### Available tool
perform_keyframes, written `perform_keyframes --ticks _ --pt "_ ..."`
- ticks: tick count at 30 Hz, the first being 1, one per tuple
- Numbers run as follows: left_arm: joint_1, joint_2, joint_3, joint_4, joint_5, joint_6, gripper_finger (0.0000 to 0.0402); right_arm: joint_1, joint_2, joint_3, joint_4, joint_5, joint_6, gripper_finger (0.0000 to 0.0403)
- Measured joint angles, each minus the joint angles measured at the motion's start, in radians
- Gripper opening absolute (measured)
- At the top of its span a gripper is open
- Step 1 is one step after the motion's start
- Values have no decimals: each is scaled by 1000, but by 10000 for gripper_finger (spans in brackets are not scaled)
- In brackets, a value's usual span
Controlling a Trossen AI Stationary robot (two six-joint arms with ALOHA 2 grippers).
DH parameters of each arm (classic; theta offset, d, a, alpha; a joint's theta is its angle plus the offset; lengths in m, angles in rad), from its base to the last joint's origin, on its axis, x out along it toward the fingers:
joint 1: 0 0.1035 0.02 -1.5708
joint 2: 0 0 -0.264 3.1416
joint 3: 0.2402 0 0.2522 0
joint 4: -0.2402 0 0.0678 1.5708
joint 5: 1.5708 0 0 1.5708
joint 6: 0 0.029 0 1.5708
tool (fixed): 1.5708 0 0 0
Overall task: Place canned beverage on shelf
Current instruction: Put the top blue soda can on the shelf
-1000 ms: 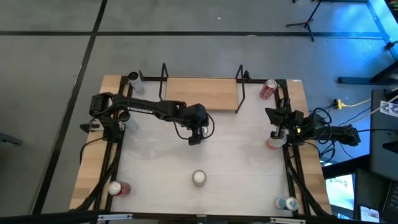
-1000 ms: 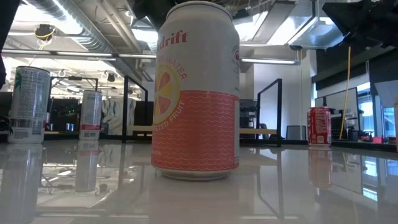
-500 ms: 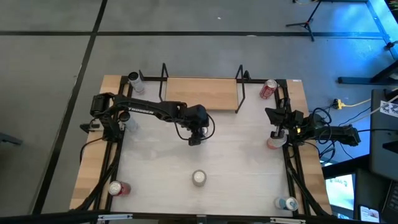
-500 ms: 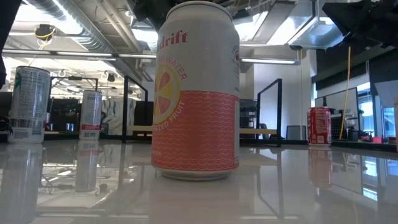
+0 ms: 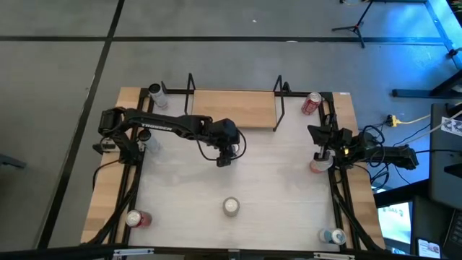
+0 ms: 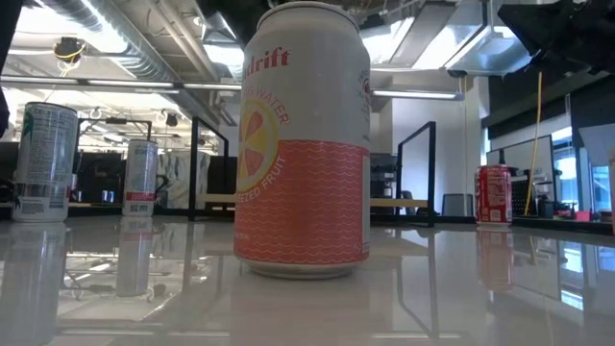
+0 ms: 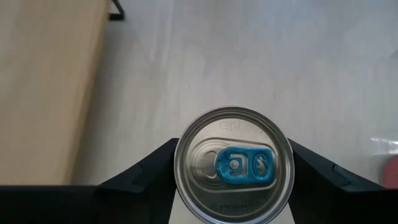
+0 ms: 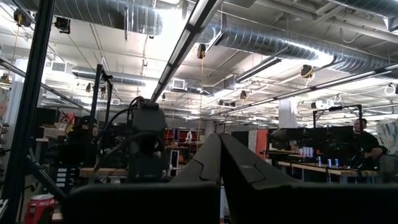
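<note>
My left gripper [image 5: 224, 153] hangs over the table's middle, just near of the shelf [image 5: 232, 108], a light-wood board in a black frame. It is shut on a silver can with a blue tab [image 7: 233, 165], which the gripper hides in the high view. The shelf's board also shows in the left wrist view [image 7: 43, 93]. My right gripper [image 5: 317, 141] waits at the table's right edge, shut and empty; its fingers meet in the right wrist view [image 8: 219, 146]. My left gripper pinches the can's side wall just below the top rim [image 7: 180, 171] between its two fingers, one on each side. The fingers [image 7: 146, 177] come from above, pointing down. The can stays upright; I cannot tell whether its base is clear of the table.
An orange-and-white can [image 5: 230, 206] stands at the near middle and fills the low view [image 6: 303, 144]. More cans stand at the far left [image 5: 155, 92], far right [image 5: 312, 102], right edge [image 5: 317, 166], near left [image 5: 137, 218] and near right [image 5: 333, 236].
My left gripper has just closed on the can and risen slightly.
</note>
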Motion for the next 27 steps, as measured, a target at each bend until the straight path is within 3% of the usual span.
perform_keyframes --ticks 8,12,17,27 --pt "54 -138 0 -80 -63 -63 217 0 0 0 -7 26 0 5" --pt "113 -211 1 -129 -120 -78 217 0 0 0 -11 39 0 5" --pt "221 -269 3 -146 -118 -109 218 0 0 0 -12 46 0 5" --pt "475 -224 166 -314 -102 -118 224 0 0 0 -11 47 -2 5"
